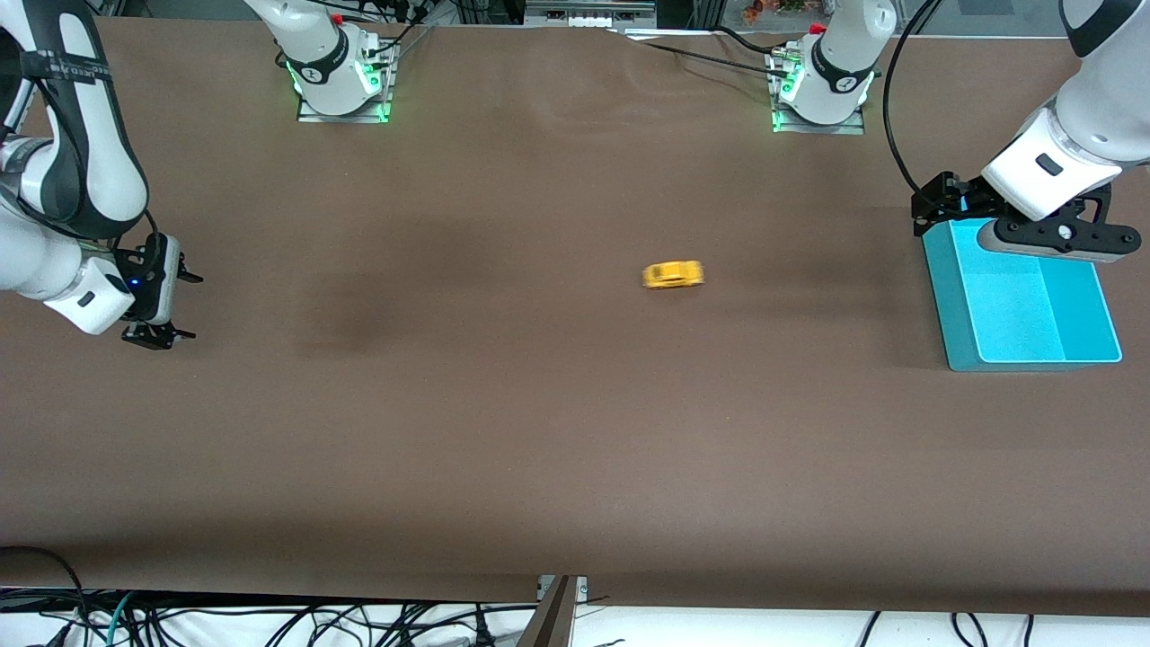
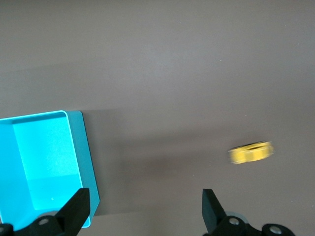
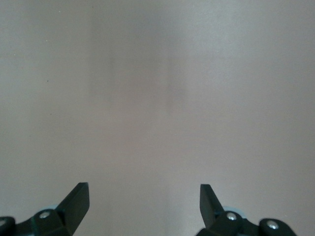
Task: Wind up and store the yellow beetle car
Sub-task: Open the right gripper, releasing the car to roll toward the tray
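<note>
Starting at your left gripper (image 2: 142, 211): its jaws are spread wide with nothing between them, and it hangs over the desk (image 1: 503, 431) at the edge of the bin (image 1: 1024, 301), up at the left arm's end. From the left wrist view you can see one jaw sitting over the bin's rim and the other over bare desk.

The bin is a bright teal box, open on top, and what you can see of its floor has nothing on it.

Look out from those jaws and you pick up the car (image 1: 672, 275), the little yellow beetle, rolling on the desk well apart from the bin, near the middle of the desk. It is blurred in both views, so you cannot make out which way it faces. Nothing touches it.

Your right gripper (image 1: 166, 310) is at the right arm's end, well apart from the car. Its jaws are wide apart too and hold nothing; the right wrist view shows only bare brown desk under them. That arm is moving.
</note>
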